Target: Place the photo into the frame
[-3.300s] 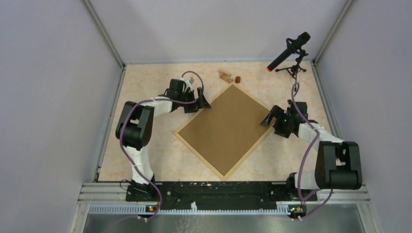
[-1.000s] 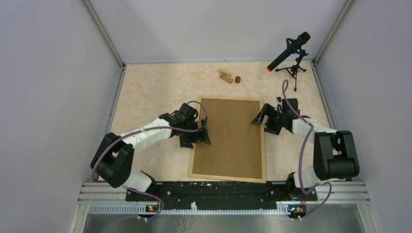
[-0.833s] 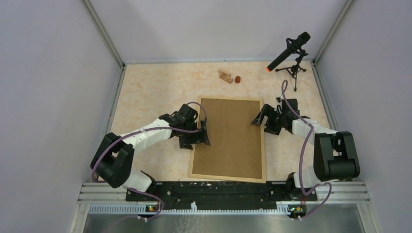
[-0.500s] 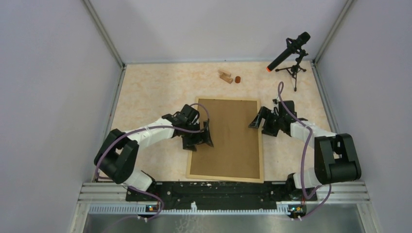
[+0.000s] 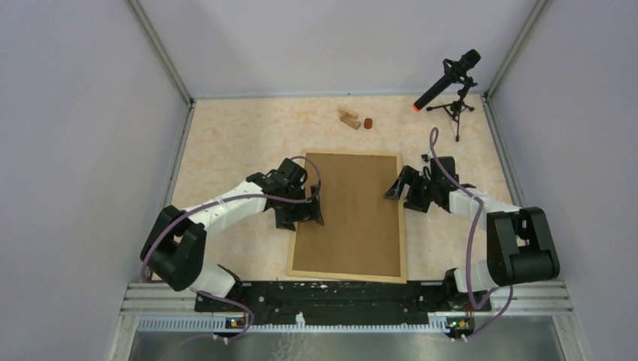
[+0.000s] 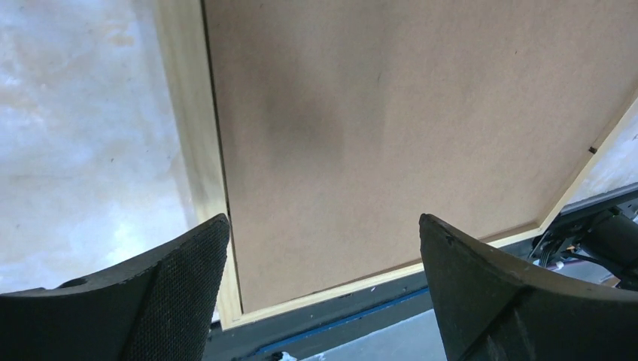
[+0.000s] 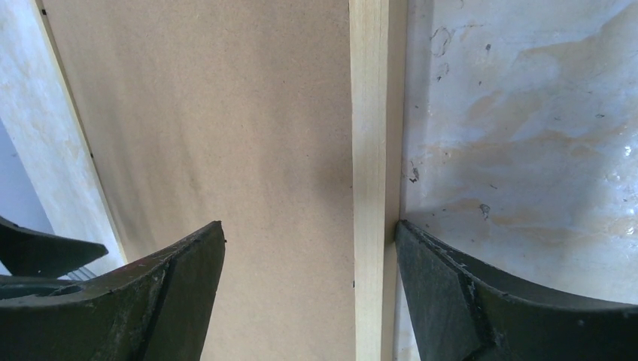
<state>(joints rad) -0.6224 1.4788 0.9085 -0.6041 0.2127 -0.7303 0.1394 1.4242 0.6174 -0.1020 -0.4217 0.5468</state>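
Since the earliest top view the frame [image 5: 347, 214] has swung from a diamond lie to square with the near edge, and it has slid slightly left over the last second. It lies back-up on the tabletop [image 5: 226, 143], brown backing board showing, pale rails around it. Photo: not seen in any view, so its whereabouts can't be stated. Judgement: both arms flank the frame at mid-length to nudge and square it before the back is opened. Left gripper [image 6: 322, 226] has its jaws spread wide and straddles the left rail, one finger over bare tabletop and the other over the board; contact cannot be told. Right gripper [image 7: 308, 226] is also apart, nothing clamped; its outer finger sits against the outside of the right rail, the other over the board.
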